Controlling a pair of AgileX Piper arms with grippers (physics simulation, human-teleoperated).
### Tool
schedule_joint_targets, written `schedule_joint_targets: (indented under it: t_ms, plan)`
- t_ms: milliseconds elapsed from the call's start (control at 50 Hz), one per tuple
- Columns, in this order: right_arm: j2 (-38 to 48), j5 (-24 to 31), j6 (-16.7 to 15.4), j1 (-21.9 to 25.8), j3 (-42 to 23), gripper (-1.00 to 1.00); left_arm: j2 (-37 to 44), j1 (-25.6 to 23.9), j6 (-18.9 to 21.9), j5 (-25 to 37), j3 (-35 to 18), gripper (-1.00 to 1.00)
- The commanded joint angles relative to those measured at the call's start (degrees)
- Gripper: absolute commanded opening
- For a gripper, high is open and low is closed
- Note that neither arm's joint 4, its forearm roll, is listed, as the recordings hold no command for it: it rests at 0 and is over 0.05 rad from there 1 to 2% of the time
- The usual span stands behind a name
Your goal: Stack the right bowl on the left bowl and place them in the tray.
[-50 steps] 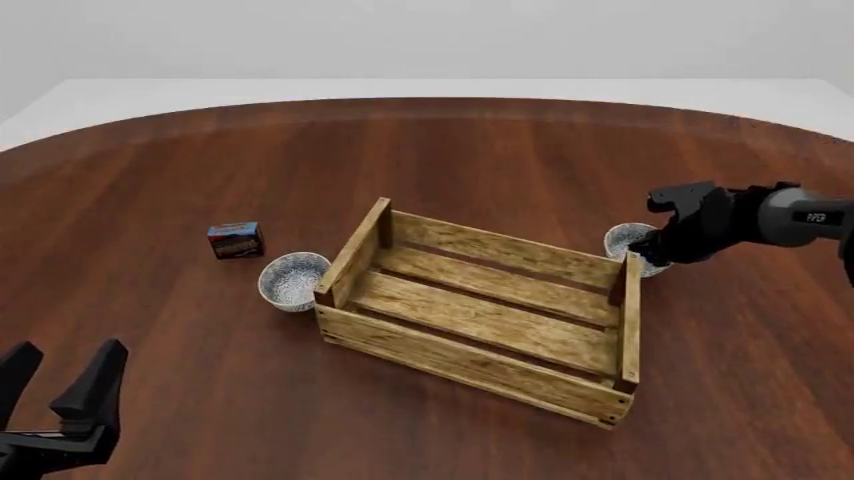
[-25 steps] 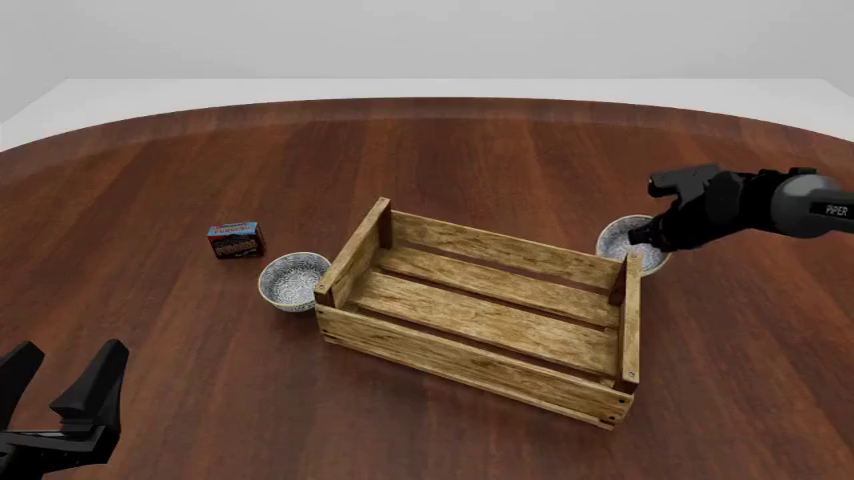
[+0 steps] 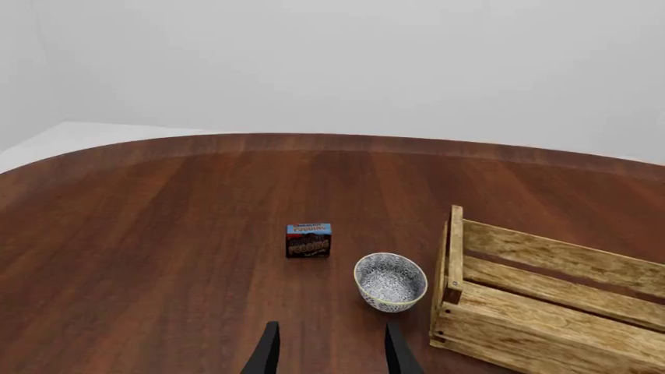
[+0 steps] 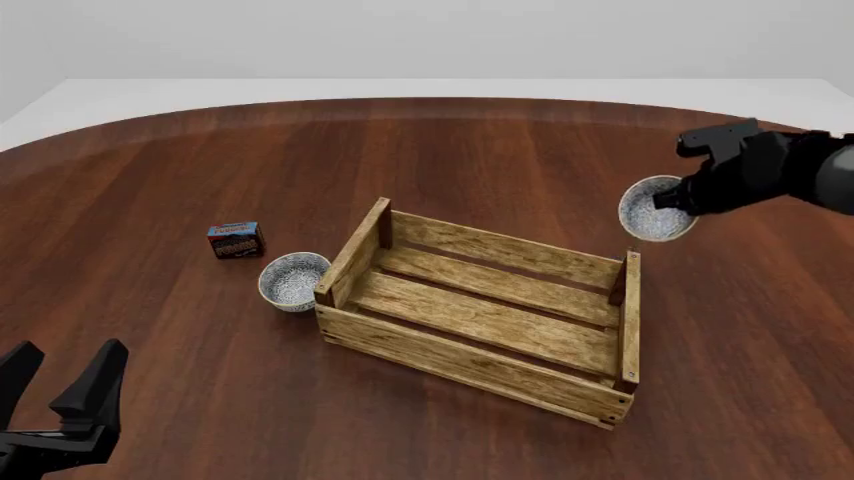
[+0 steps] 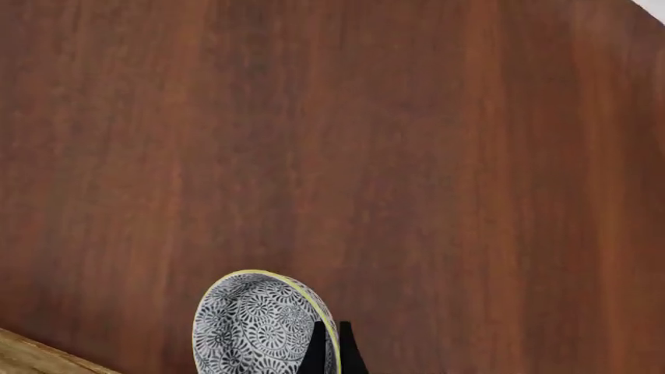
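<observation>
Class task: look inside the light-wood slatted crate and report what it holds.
Inside the light-wood slatted crate only its own floor slats show; neither patterned bowl is in it. The near wall hides a strip of floor behind it.

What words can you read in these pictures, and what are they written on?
Small box beside the left bowl: it has printing on its blue and dark red face, but the letters are too small and blurred to read.
Right arm: no lettering can be read on it now.
Tray, both bowls, table: no words or numbers.
</observation>
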Motion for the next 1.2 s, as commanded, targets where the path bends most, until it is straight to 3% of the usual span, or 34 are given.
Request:
schedule_joint_targets:
  t_ms: [20,400,660,1200]
  plan:
    - [-9.0,-0.8,0.1,1.0,1.9,-1.0,-0.5,0.2,0.2,0.2,0.0,1.0]
    - [-15.4,1.8,2.7,7.3,0.2,-1.0,0.8,0.6,0.9,-1.1,0.0,1.0]
    - [-19.5,3.3,5.4,16.9,2.3,-1.0,2.0,0.6,1.0,-2.2,0.0,1.0]
    - [-22.5,5.3,7.1,29.1,0.9,-1.0,5.4,1.1,2.1,-5.2,0.0,1.0]
